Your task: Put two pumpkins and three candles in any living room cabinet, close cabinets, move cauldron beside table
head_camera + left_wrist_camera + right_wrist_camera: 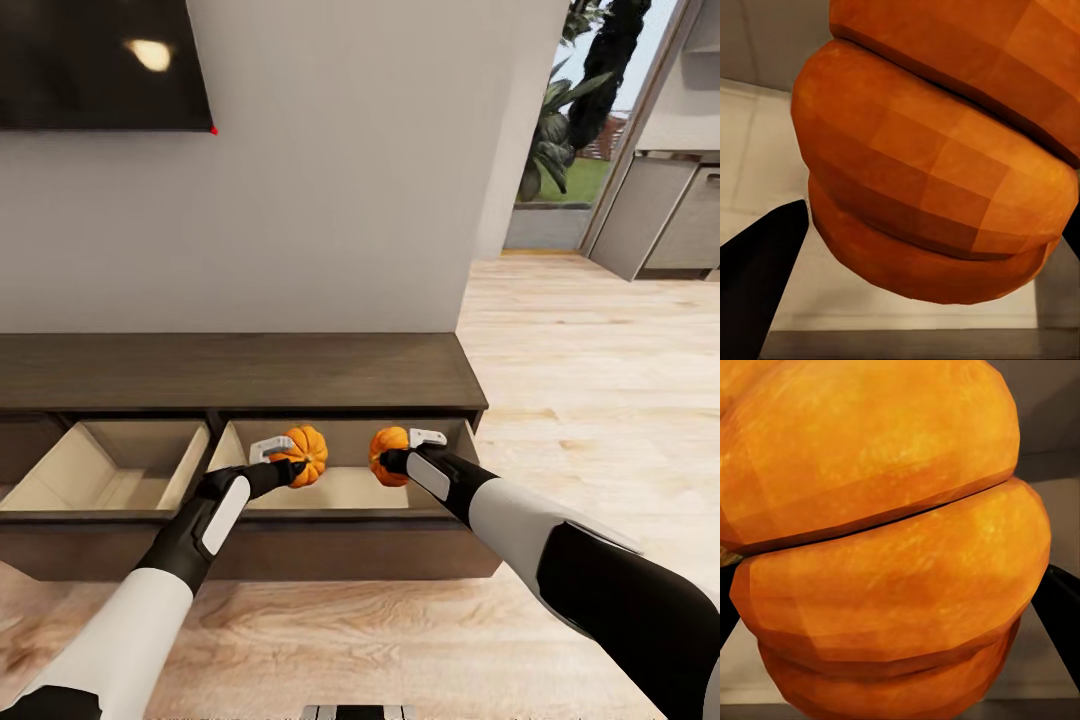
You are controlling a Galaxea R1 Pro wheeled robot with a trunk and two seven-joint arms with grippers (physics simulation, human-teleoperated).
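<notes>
The left hand [285, 462] is clamped on a pumpkin [305, 454], its dark fingers [757, 262] pressed to the ribbed orange sides, and the right hand [395, 458] grips the other pumpkin [388, 454] in the same way. Both pumpkins hang over the pale inside of the right-hand open drawer [345, 490] of the long dark cabinet [240, 370], close together but not touching, and above the drawer floor rather than resting on it, as far as I can tell. A second drawer [110, 470] stands open to the left. Above is a dark screen [100, 60] on the wall, and wood floor [580, 340] runs off toward a doorway on the right.

The job here looks like setting both pumpkins down inside. I would lower each hand until the fruit nearly meets the drawer bottom, keep them apart so neither knocks the other, then open gently and lift straight up clear of the drawer's front edge. Dropped from height, a round pumpkin could roll, so a low release matters. No candles are visible from where I stand.
</notes>
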